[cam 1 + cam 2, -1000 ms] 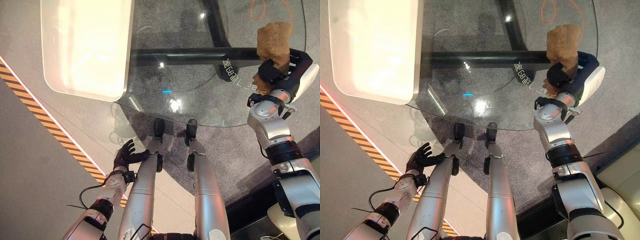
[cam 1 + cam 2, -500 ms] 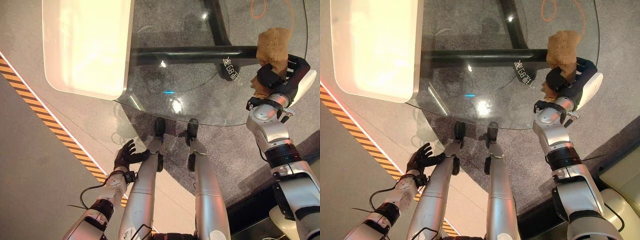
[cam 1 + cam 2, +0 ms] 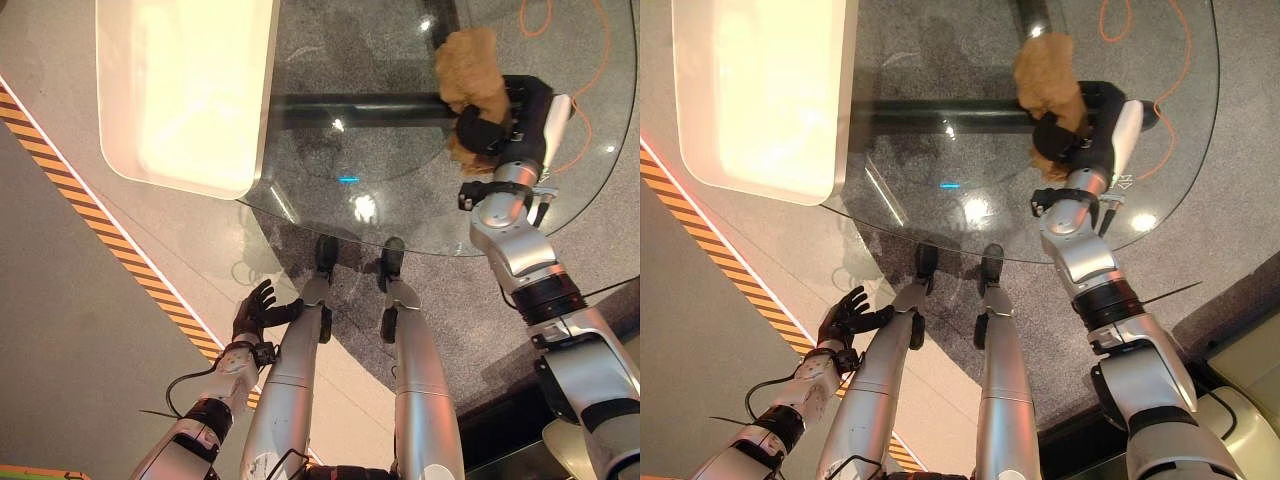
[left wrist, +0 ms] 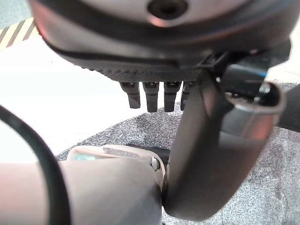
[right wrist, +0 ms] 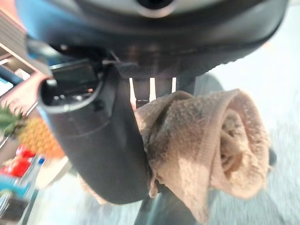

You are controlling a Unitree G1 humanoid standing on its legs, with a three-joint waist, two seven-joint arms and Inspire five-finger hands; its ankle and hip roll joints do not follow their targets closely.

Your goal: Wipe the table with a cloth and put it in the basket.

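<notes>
Now | right hand [image 3: 497, 125] clenched round cloth [image 3: 468, 62] | over glass table [image 3: 400, 200]

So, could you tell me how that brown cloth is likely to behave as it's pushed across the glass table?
Probably floppy: the brown cloth bunches in the right hand. It looks light, and its nap should drag rather than slide.

A round glass table [image 3: 400, 190] stood on grey speckled carpet [image 3: 480, 330]. Beside it ran a pale floor [image 3: 60, 330] with a black-and-orange striped line [image 3: 120, 255].
</notes>
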